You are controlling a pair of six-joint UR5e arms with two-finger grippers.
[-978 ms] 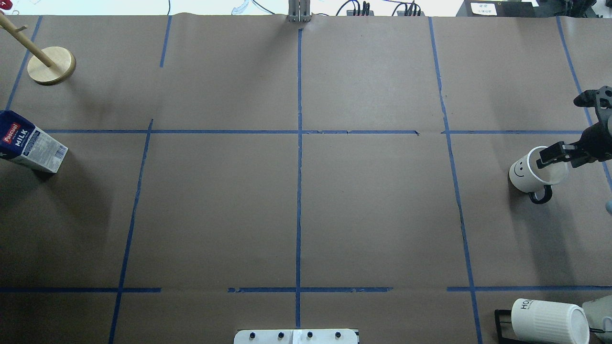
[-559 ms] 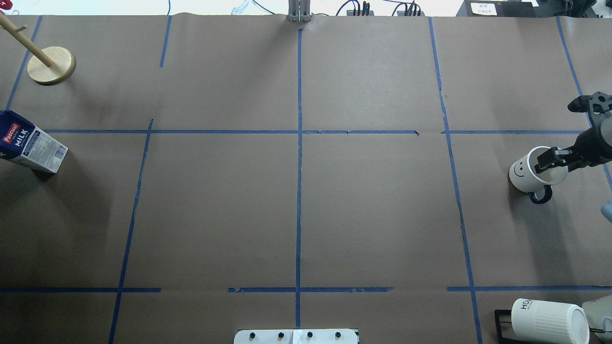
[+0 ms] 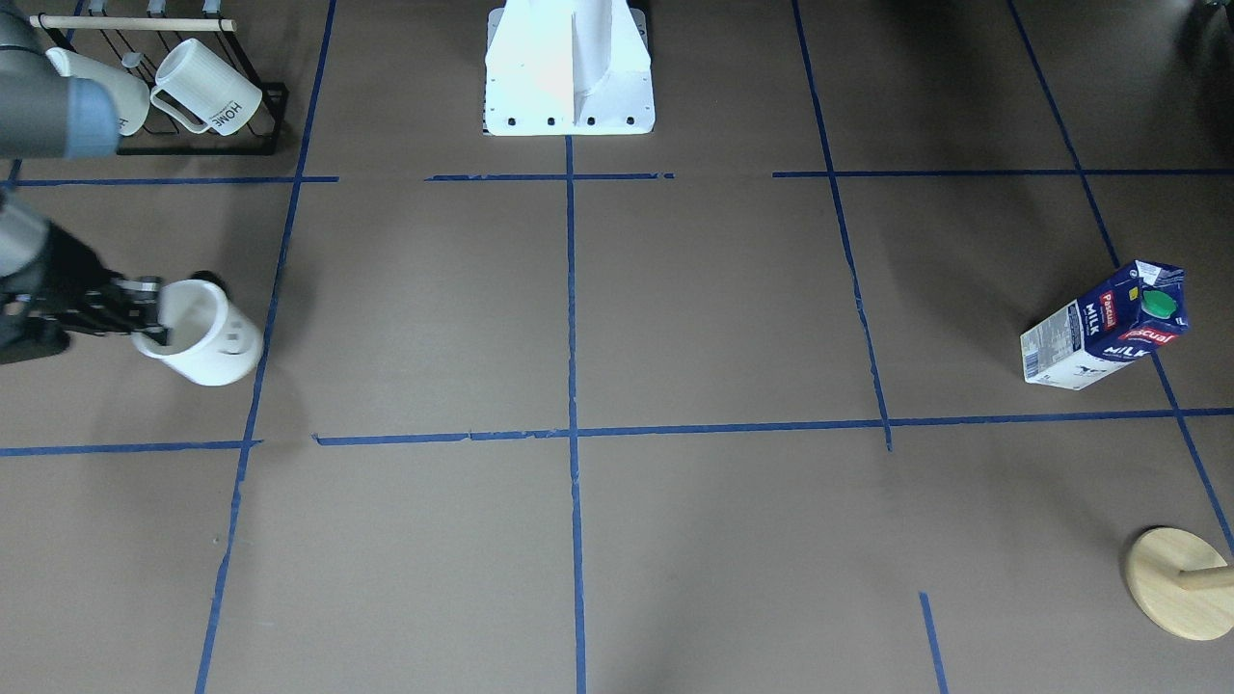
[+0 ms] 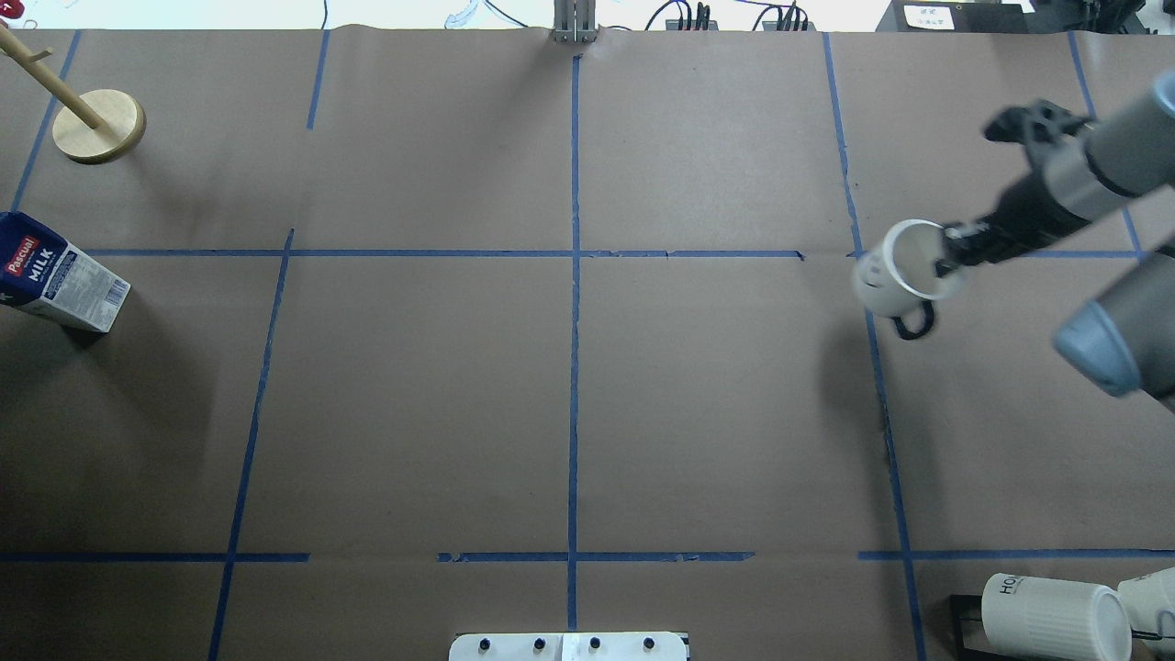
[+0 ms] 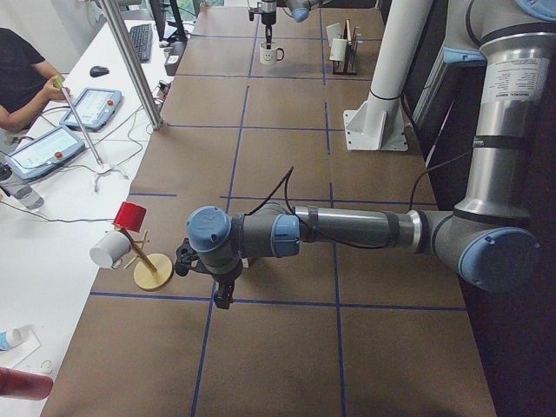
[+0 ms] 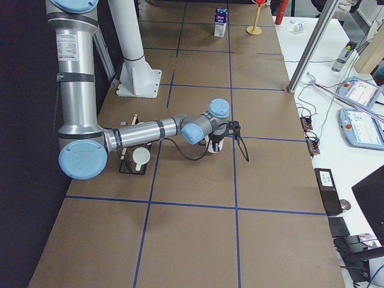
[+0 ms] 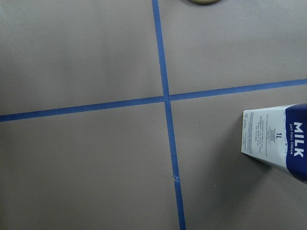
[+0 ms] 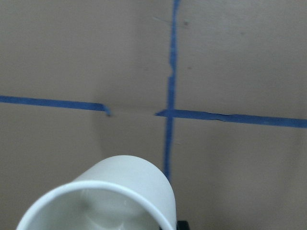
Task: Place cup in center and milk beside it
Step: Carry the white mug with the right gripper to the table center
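Note:
The cup [image 4: 895, 275], a smooth white mug with a black handle, hangs tilted above the table over the right-hand tape line. My right gripper [image 4: 945, 257] is shut on its rim, one finger inside. The cup also shows in the front view [image 3: 202, 337] and the right wrist view [image 8: 115, 196]. The milk [image 4: 57, 274] stands at the far left edge, also seen in the front view [image 3: 1109, 328] and the left wrist view [image 7: 280, 139]. The center [image 4: 575, 253] is bare. My left gripper [image 5: 223, 294] shows only in the exterior left view; I cannot tell whether it is open or shut.
A wooden mug stand [image 4: 99, 126] stands at the far left corner. A black rack with ribbed "HOME" mugs [image 4: 1056, 615] sits at the near right corner. The robot's white base [image 3: 569, 67] is at the near middle edge.
My right gripper has lifted the cup off the table and carried it left and away from me, from near the right edge to the right tape line. The milk has not moved.

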